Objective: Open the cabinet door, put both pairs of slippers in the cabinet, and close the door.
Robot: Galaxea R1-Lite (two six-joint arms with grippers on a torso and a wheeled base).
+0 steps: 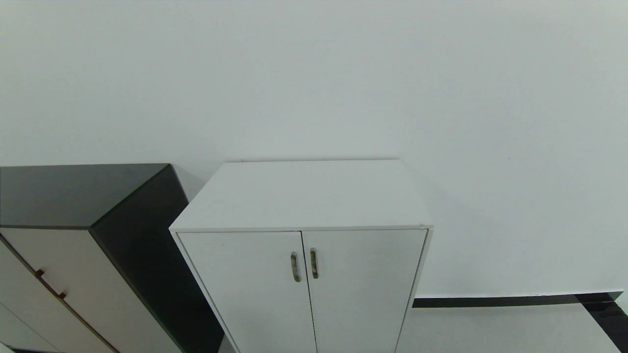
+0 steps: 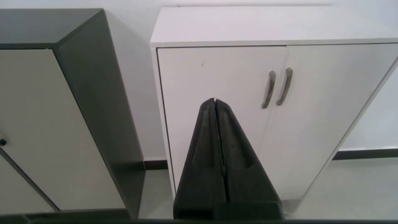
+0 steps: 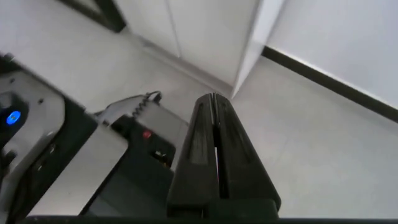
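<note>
A white two-door cabinet (image 1: 304,274) stands against the wall, both doors closed, with two metal handles (image 1: 304,265) side by side at the centre seam. In the left wrist view the cabinet (image 2: 224,112) faces my left gripper (image 2: 214,102), which is shut with nothing in it and held some way in front of the left door. The handles (image 2: 277,88) are off to one side of it. My right gripper (image 3: 214,98) is shut and empty, hanging low over the pale floor near the cabinet's bottom corner (image 3: 245,59).
A dark cabinet with beige drawer fronts (image 1: 73,255) stands close on the left of the white one. A black baseboard (image 1: 515,299) runs along the wall to the right, with open pale floor (image 1: 490,328) in front of it.
</note>
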